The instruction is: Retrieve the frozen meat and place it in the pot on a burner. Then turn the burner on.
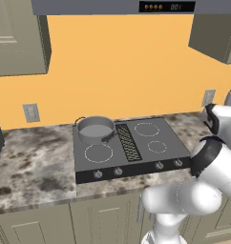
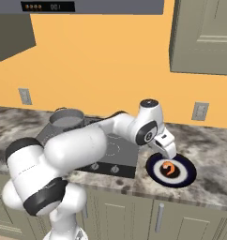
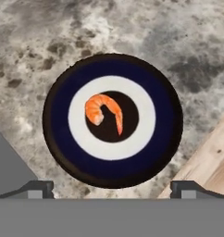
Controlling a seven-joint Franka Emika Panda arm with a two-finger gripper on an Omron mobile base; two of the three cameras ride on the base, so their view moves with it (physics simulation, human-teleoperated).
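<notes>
Marbled grey counter (image 2: 214, 145) runs beneath an orange wall, carrying a black cooktop (image 1: 131, 152). On its rear left burner sits the pot (image 1: 95, 129), apparently empty. Right of the cooktop, a dark blue plate (image 3: 63, 152) holds an orange shrimp (image 3: 103, 110). Above it hovers the hand (image 3: 112, 187), fingers spread apart, gripping nothing.

Marbled grey stone counter (image 1: 36, 162) along an orange wall (image 1: 122, 71), pale grey-green cabinet doors (image 1: 103, 221) beneath and wall cabinets (image 2: 204, 37) above. Dark cooktop (image 1: 151, 147) set into counter: ringed burners, ribbed centre grille (image 1: 128, 142), row of knobs (image 1: 118, 171) on front edge; white wall outlets (image 1: 31, 113) either side; hood display (image 1: 167, 6) overhead. Round plate (image 3: 77, 143) with dark blue rim, white ring and black centre, flat on counter just right of cooktop.
</notes>
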